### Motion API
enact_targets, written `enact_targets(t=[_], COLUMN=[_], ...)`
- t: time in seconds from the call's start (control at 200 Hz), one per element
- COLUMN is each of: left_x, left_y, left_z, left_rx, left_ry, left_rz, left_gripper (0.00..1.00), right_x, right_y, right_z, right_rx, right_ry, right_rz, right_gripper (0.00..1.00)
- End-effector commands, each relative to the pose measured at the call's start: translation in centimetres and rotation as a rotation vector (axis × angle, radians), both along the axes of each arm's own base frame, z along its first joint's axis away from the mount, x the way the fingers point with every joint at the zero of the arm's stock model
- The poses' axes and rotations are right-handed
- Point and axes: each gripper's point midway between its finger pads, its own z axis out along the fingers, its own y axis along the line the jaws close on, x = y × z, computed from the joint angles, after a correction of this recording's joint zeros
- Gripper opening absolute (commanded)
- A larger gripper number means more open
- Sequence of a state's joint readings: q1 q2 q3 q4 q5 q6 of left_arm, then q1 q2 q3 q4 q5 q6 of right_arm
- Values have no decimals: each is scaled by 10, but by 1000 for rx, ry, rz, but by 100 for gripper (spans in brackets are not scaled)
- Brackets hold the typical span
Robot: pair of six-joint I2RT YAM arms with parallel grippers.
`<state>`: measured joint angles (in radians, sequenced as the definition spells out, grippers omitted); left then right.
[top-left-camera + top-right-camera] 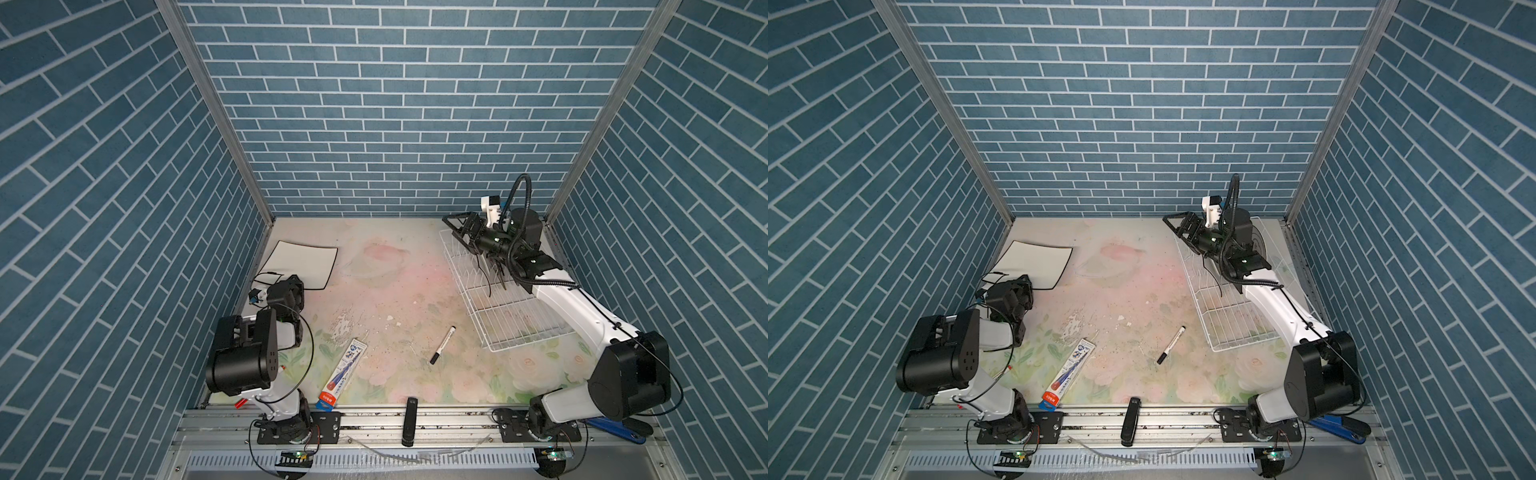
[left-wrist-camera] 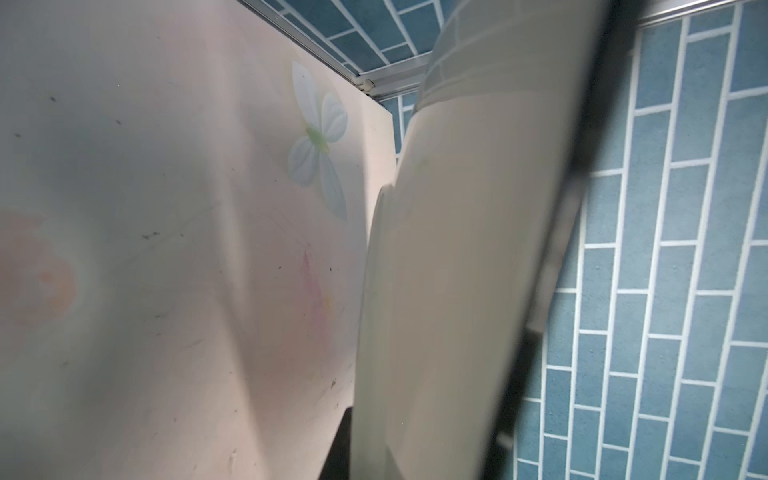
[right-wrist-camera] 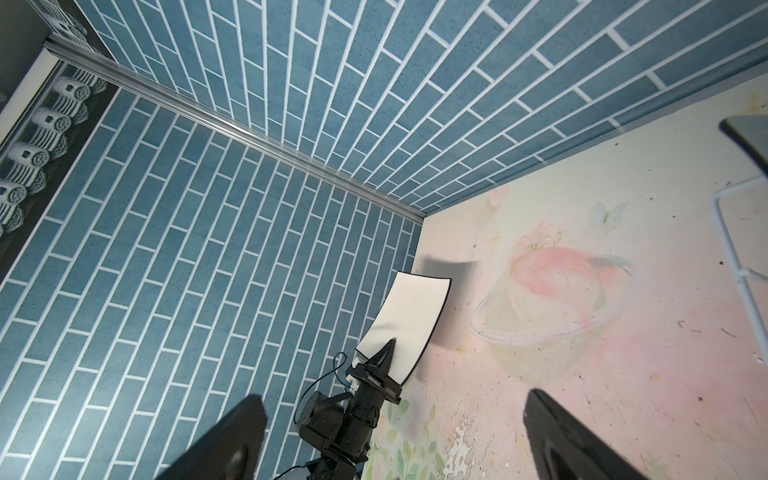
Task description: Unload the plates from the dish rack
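Judging by gloss, white plate (image 1: 301, 266) is rated stiff, slippery, fragile; it is clamped at near rim by L jaws. R jaws are held apart over dish rack (image 1: 498, 328).

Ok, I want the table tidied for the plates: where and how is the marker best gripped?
Grip the marker at the middle of its white barrel, coming straight down, jaws turned across its slant. It lies flat on the table with nothing touching it, so both long sides are free.

White blk-rimmed sq plate (image 1: 303, 264) tilted far left, wire rack (image 1: 511, 320) right
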<state>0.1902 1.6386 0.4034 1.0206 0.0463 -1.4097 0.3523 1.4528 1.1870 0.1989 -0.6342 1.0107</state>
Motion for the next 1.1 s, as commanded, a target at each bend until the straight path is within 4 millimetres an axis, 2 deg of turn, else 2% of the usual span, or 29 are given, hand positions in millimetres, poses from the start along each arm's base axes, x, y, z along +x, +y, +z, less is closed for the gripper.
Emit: enact_targets(t=[0.0, 0.185, 0.29, 0.565, 0.955, 1.035, 1.05, 1.095], left_x=[24, 42, 45, 55, 77, 78, 82, 85], left_y=[4, 5, 9, 13, 15, 14, 15, 15], left_z=[59, 47, 50, 40, 53, 47, 54, 56], left_rx=[0, 3, 27, 15, 10, 5, 8, 6], left_ry=[-236, -187, -184, -153, -186, -170, -189, -192], left_rz=[-18, -40, -26, -15, -28, -30, -31, -31], left_gripper=[0, 0, 0, 0, 0, 0, 0, 0], right_x=[2, 2, 1, 4, 6, 6, 6, 5], right_y=[3, 4, 4, 5, 7, 8, 7, 8], right_z=[25, 27, 31, 32, 28, 27, 26, 26], right_rx=[1, -3, -6, -15, -23, -23, -24, -23], right_ry=[-83, -77, -84, -85, -78, -73, -72, -70], right_rz=[28, 36, 37, 41, 51, 53, 53, 55], right_gripper=[98, 97, 97, 98, 97, 97, 97, 96])
